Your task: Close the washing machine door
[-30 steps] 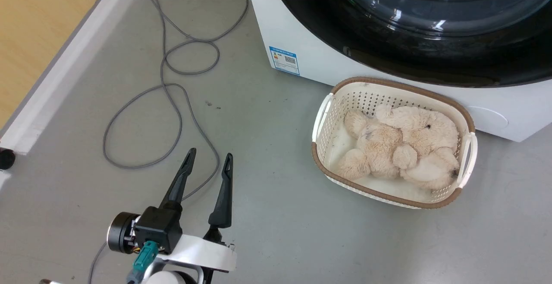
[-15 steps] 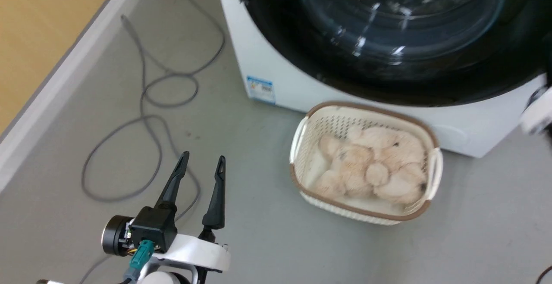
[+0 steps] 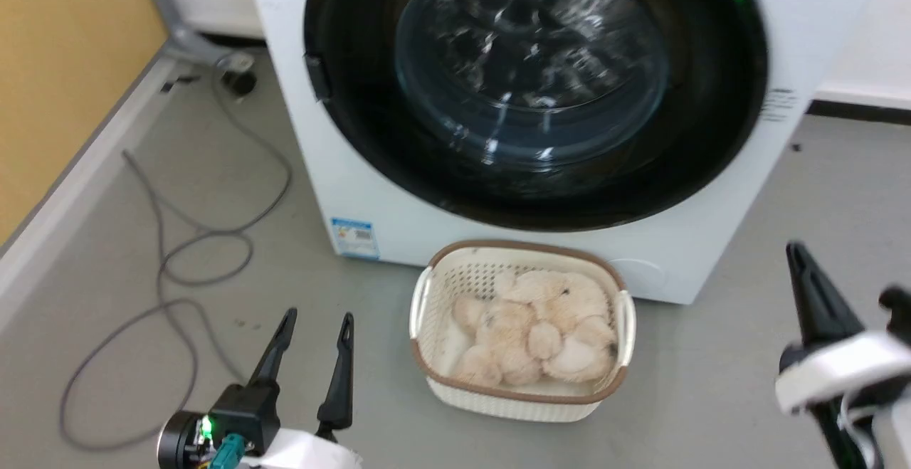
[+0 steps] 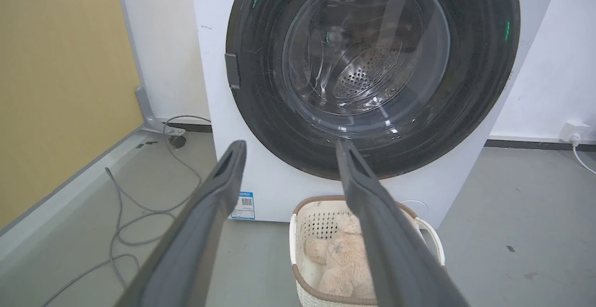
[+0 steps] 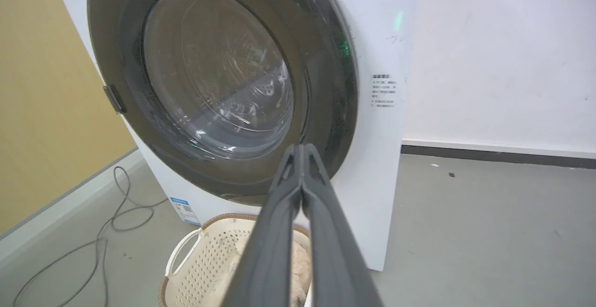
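Observation:
The washing machine [image 3: 370, 184] is a big white front-loader facing me, with a small blue sticker [image 3: 354, 229] low on its front. The washing machine door [image 3: 534, 85], round and black-rimmed with a bulging glass window, lies flat against the washer's front; the steel drum shows through the glass [image 4: 368, 64]. My left gripper [image 3: 317, 316] hangs open above the floor at the lower left, nothing between its fingers [image 4: 219, 190]. My right gripper [image 3: 797, 255] is at the lower right, blurred; in the right wrist view its fingers [image 5: 302, 151] are pressed together, empty, short of the door [image 5: 214, 78].
A white woven basket [image 3: 523, 245] with beige plush toys [image 3: 534, 334] stands on the floor just in front of the washer, between my grippers. A grey cable [image 3: 178, 241] loops on the floor at left beside a pale baseboard and yellow wall. A wall socket [image 4: 575, 130] sits right of the washer.
The head camera has tilted up and back, bringing more of the door into view. My right gripper has come into the lower right. The left gripper stays open.

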### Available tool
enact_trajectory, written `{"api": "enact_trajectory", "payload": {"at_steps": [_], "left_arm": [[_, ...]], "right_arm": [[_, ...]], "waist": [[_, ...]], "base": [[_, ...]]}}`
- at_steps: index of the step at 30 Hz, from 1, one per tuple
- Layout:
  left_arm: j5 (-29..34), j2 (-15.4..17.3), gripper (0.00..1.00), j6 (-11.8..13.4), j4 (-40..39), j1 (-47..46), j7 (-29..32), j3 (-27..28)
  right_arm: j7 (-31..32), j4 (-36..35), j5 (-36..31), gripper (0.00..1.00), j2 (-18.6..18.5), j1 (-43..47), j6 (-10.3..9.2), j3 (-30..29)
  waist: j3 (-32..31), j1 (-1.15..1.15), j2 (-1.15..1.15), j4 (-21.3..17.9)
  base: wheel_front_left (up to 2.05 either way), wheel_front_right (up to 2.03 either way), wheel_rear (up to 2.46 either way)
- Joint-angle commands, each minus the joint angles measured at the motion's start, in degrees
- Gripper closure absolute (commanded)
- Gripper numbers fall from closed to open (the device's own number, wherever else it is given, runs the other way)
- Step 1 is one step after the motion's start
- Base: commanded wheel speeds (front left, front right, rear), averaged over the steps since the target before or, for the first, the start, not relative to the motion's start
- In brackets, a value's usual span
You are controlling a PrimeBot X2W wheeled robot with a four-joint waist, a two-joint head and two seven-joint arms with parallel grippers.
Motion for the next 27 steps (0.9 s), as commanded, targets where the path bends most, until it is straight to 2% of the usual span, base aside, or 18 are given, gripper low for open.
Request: {"api": "enact_trajectory", "payload": {"at_steps": [1, 7, 14, 15, 16, 27], "left_arm": [[0.2, 0.4, 0.0, -0.2, 0.3, 1.0, -0.2, 0.1], [0.2, 0.5, 0.0, -0.4, 1.3, 2.2, -0.2, -0.1], [0.2, 0.6, 0.0, -0.7, 1.8, 3.2, -0.2, -0.5], [0.2, 0.6, 0.0, -0.7, 1.8, 3.3, -0.2, -0.5], [0.2, 0.7, 0.0, -0.8, 1.8, 3.5, -0.2, -0.5], [0.8, 0.7, 0.0, -0.7, 1.7, 4.4, -0.2, -1.2]], "right_arm": [[-0.3, -1.7, -1.1, 1.0, 1.3, 2.5, -0.04, -1.3], [0.3, -11.2, -7.6, 1.0, 7.8, 12.6, -0.04, -7.7], [1.7, -19.1, -14.0, 1.0, 13.3, 20.0, -0.04, -11.2], [1.8, -19.5, -14.4, 0.6, 13.8, 20.6, -0.04, -11.4], [1.8, -19.9, -14.7, 0.0, 14.1, 21.2, -0.04, -11.5], [2.0, -20.6, -16.5, 0.0, 15.6, 23.8, -0.04, -12.0]], "waist": [[-1.7, 0.01, 0.0, -1.8], [-3.1, 0.01, 0.0, -3.1], [-3.6, 0.01, 0.0, -3.9], [-3.6, 0.01, 0.0, -3.9], [-3.7, 0.01, 0.0, -4.0], [-4.0, 0.01, 0.0, -3.5]], "base": [[0.0, 0.0, 0.0], [0.0, 0.0, 0.0], [0.0, 0.0, 0.0], [0.0, 0.0, 0.0], [0.0, 0.0, 0.0], [0.0, 0.0, 0.0]]}}
